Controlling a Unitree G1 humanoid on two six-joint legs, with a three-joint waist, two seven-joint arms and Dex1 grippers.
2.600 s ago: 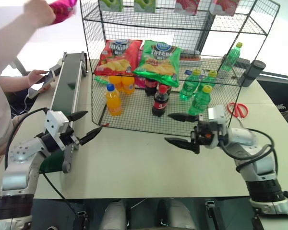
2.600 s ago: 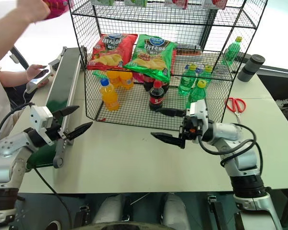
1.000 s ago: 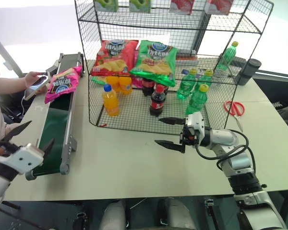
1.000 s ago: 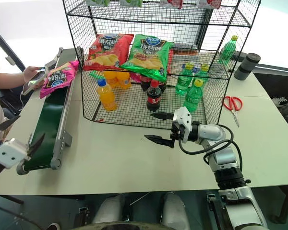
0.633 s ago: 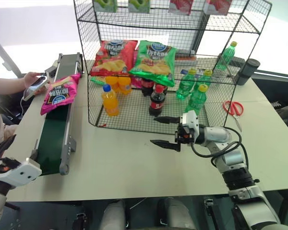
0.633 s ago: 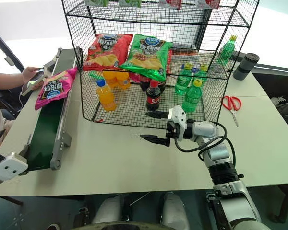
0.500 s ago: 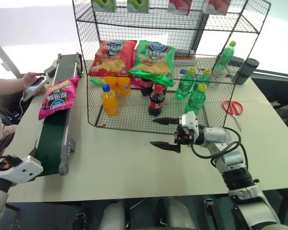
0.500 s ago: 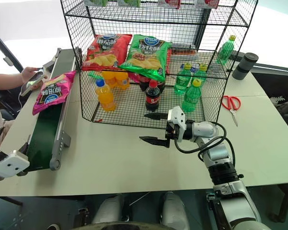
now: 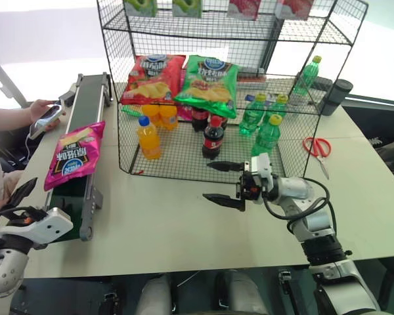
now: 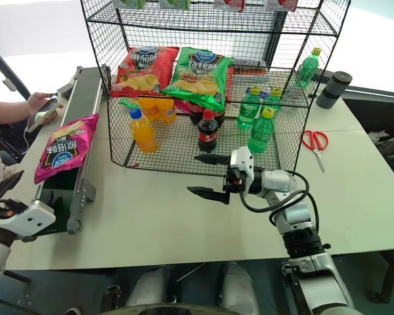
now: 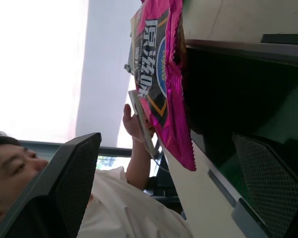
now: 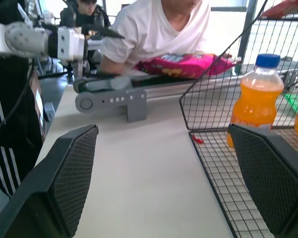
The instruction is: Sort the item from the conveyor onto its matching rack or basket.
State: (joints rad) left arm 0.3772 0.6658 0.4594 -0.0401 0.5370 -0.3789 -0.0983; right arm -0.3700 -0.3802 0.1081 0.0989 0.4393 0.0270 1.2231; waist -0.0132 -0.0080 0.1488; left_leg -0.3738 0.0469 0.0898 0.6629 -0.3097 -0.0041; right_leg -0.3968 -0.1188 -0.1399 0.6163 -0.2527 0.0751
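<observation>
The item, a shiny magenta-pink chip bag, lies on the conveyor, a dark green belt with grey rails along the table's left side. It sits toward the belt's near end and overhangs the outer rail. My left gripper is open just beyond that near end, level and pointing along the belt at the bag. My right gripper is open and empty above the table, in front of the black wire rack. In the right wrist view the bag shows across the table.
On the rack's middle tier lie a red chip bag and a green chip bag. Orange bottles, cola bottles and green bottles stand below. Red scissors lie at the right. A person's hand with a phone is beside the conveyor.
The pink bag, set on the belt's far end by a person, has ridden along the conveyor toward my left gripper. The left gripper has sunk a little. The right gripper has sunk a little too.
</observation>
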